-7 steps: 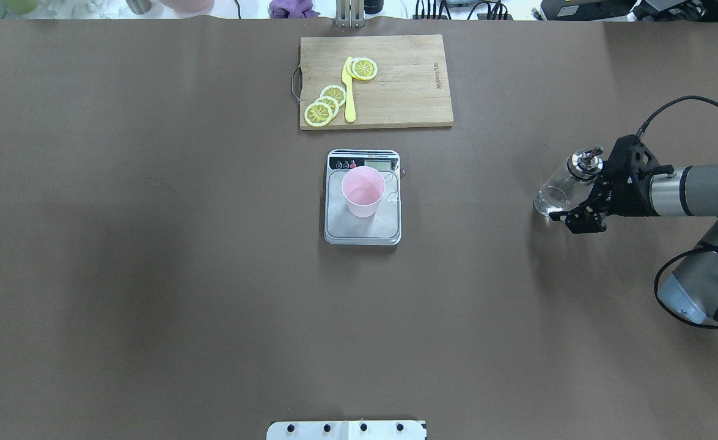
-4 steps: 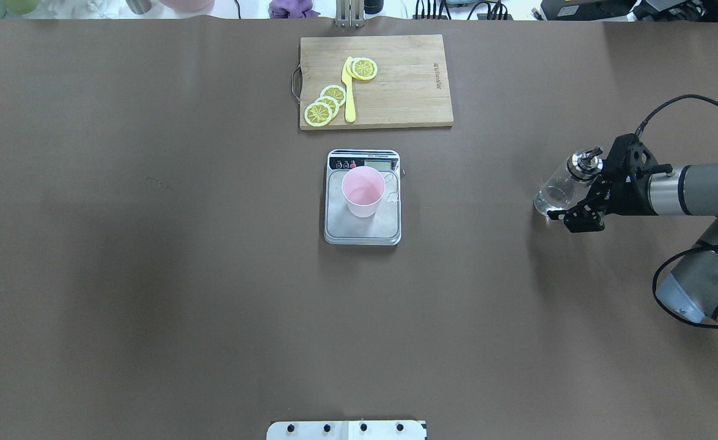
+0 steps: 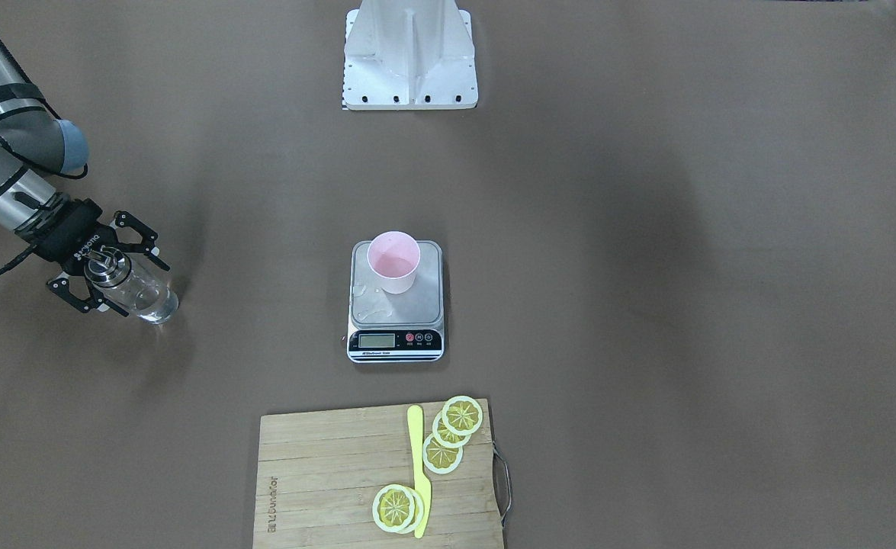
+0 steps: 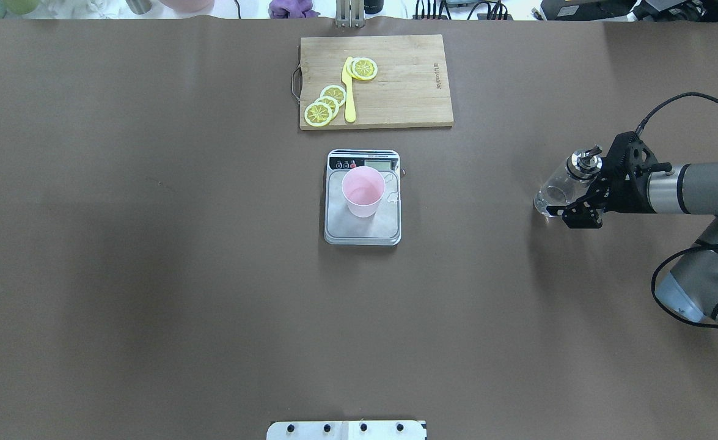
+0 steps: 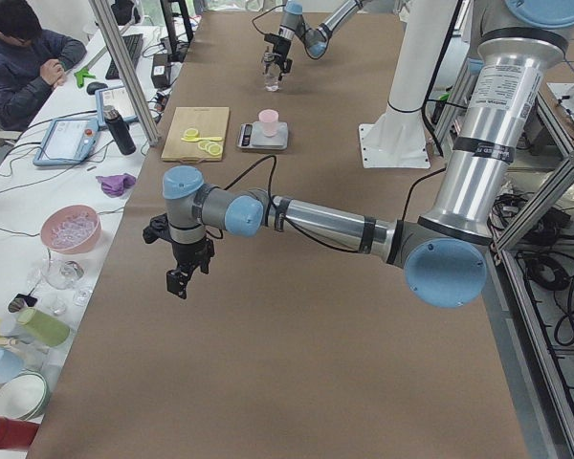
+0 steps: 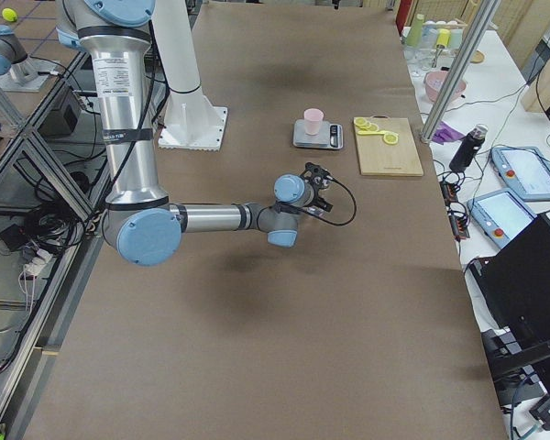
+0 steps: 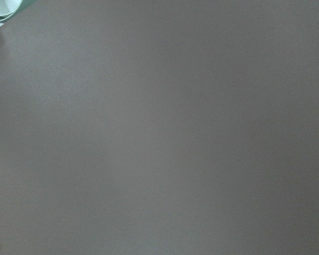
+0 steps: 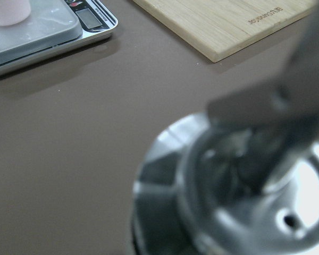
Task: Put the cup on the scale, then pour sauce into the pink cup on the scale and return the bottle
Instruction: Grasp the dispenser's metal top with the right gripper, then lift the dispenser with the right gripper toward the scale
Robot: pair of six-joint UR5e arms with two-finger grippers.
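You see the clear glass bottle [image 4: 557, 186] with its shiny cap at 3 o'clock on the surface [image 4: 151, 275], barely moved; right claw [image 4: 569, 208] spread around it, hardly shifted.

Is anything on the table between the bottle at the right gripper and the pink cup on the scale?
Nothing visible. Bare table lies between the bottle and the cup on the scale; the cutting board sits farther back, off that line.

obstacles: scale [image 4: 363, 208] (cup [image 4: 363, 192] atop), cutting board [image 4: 376, 81] | between scale and bottle [image 4: 559, 186]: open tabletop
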